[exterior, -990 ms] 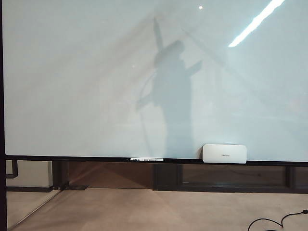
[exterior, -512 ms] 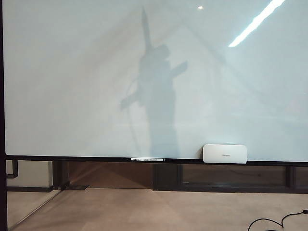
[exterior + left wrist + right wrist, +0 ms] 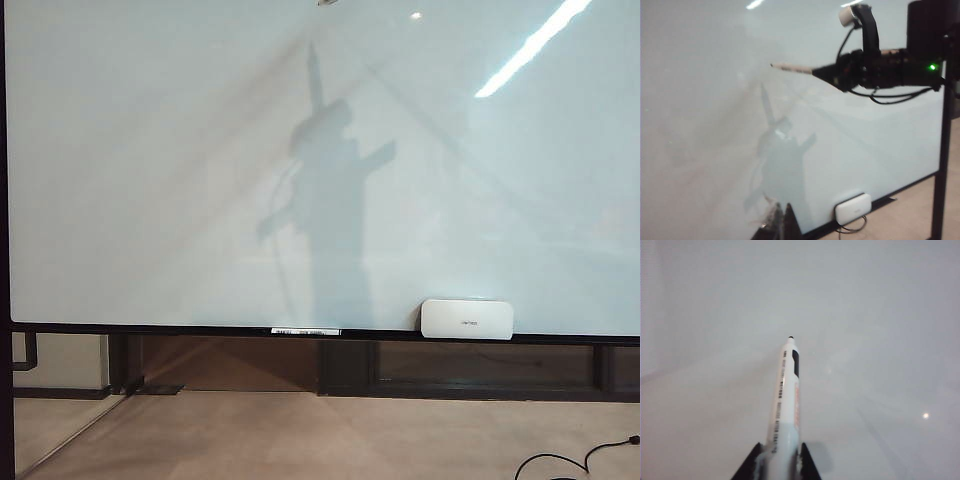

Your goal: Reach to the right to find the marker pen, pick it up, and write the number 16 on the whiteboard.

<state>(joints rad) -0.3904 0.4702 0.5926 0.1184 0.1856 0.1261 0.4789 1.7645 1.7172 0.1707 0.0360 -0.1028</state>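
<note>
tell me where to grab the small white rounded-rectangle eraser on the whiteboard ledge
Grip the white rounded-rectangle eraser by its short ends, coming from the front: it stands flat against the whiteboard, long edge on the ledge. The right gripper, near the board, is shut on the white marker pen.

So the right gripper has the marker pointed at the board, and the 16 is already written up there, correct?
Not quite. The right gripper does hold the marker pen with its tip toward the whiteboard, but nothing is written yet: the exterior view shows only the arm's shadow on the board and the white eraser on its ledge.
</note>
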